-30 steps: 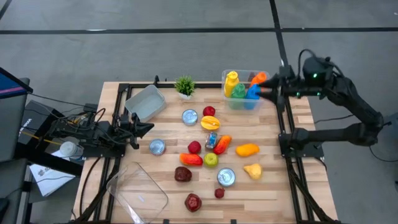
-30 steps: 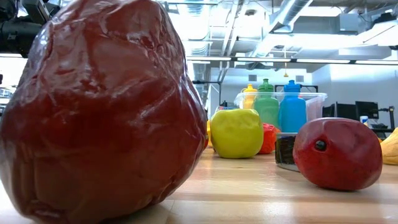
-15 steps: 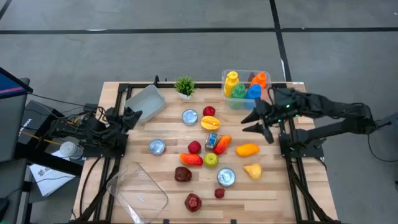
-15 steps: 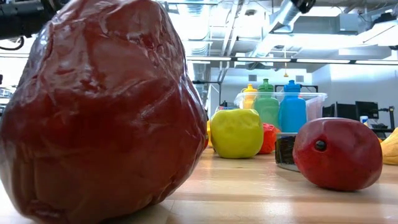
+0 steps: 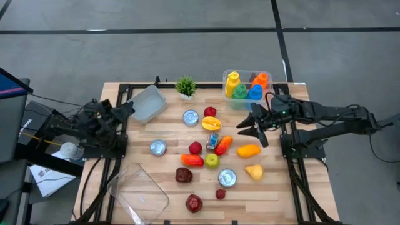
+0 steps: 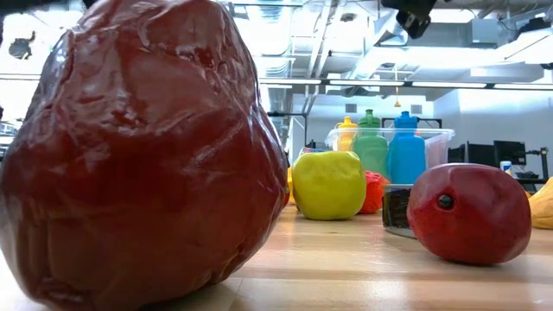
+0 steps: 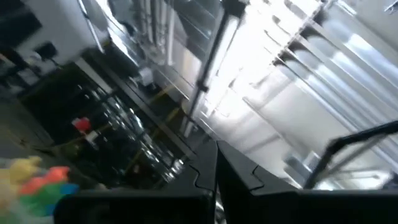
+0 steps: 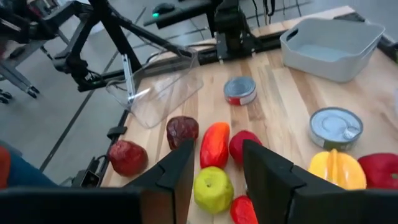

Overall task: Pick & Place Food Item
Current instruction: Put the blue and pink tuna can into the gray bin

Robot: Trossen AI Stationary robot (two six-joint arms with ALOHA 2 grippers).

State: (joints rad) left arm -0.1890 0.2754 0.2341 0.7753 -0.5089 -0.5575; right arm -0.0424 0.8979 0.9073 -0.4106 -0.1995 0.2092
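Over the table's right side: your right gripper (image 5: 250,127) hung above the boards, left of the frame rail.
Right fingers: spread apart, pinching nothing.
Left gripper (image 5: 127,110): you had it at the left edge beside the grey bin (image 5: 147,102), fingers pressed together, empty.
Food items: loose mid-table; orange piece (image 5: 249,150) just near-side of the right gripper, green apple (image 5: 212,160) and red pepper (image 5: 223,145) further left.
Clear tub (image 5: 247,89): far right, holding bottles.
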